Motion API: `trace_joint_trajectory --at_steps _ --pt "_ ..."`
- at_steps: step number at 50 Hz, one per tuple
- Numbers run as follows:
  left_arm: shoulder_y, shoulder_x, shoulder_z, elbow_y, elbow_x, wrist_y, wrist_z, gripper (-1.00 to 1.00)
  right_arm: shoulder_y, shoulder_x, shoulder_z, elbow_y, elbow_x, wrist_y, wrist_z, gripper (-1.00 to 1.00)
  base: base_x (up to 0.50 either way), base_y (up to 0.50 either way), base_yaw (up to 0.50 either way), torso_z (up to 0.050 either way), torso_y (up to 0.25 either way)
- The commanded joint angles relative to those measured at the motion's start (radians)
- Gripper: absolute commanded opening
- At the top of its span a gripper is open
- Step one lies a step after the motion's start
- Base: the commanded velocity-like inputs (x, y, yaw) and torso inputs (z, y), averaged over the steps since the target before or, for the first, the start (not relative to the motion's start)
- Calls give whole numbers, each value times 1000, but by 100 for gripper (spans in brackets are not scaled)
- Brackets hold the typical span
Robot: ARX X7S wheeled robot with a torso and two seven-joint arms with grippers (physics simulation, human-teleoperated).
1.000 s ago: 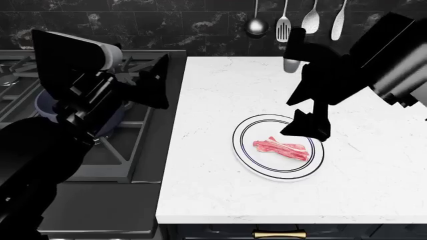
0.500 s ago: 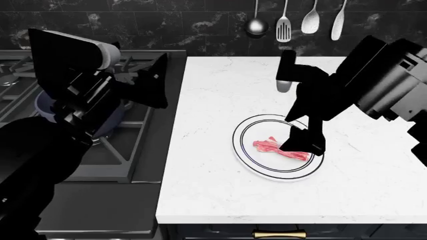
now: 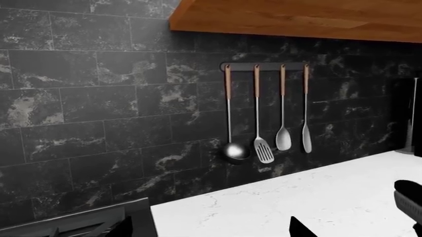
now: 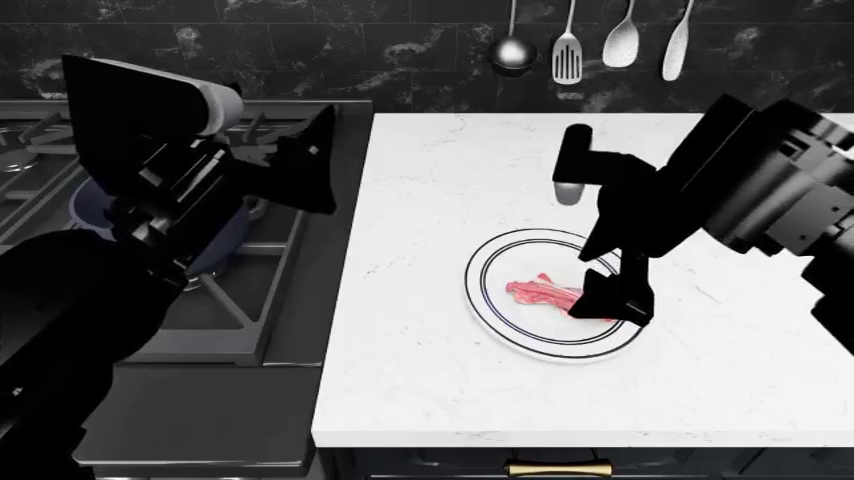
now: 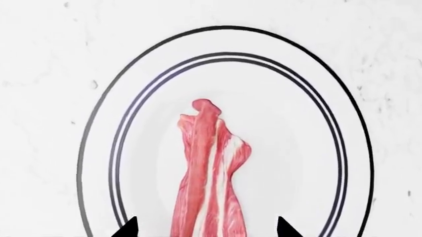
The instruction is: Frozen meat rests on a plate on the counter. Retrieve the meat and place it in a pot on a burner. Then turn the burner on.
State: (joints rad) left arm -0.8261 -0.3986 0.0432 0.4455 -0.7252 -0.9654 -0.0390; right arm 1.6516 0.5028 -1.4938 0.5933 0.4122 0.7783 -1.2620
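The pink-red meat [image 4: 541,293] lies on the white ringed plate [image 4: 514,329] on the white counter [image 4: 441,200]. My right gripper [image 4: 615,298] is low over the strip's right end, open, one finger on each side of the meat [image 5: 209,173] in the right wrist view, where the plate [image 5: 290,123] fills the frame. My left gripper [image 4: 310,165] hangs open above the stove edge, empty; its fingertips [image 3: 298,228] show over the counter [image 3: 316,197]. The blue-grey pot [image 4: 100,215] sits on a burner, mostly hidden behind my left arm.
Ladle, spatula and spoons hang on a rail [image 3: 264,66] on the black tiled wall behind the counter. The black stove with grates [image 4: 240,300] lies left of the counter. A dark object [image 3: 410,202] sits at the counter's far side in the left wrist view.
My right gripper has come down and slightly left onto the plate, from above its far rim to straddling the meat's right end. The left arm has barely moved.
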Motion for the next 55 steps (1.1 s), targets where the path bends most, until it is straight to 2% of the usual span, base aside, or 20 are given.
trace_joint_trajectory --at_steps 1,55 --pt "-3 0 6 -17 5 10 -1 100 -6 -20 -16 46 -15 -25 -8 100 0 0 0 0 0" --pt "0 -8 3 -42 -15 35 0 100 -37 -73 -58 142 -34 -71 -32 100 0 0 0 0 0"
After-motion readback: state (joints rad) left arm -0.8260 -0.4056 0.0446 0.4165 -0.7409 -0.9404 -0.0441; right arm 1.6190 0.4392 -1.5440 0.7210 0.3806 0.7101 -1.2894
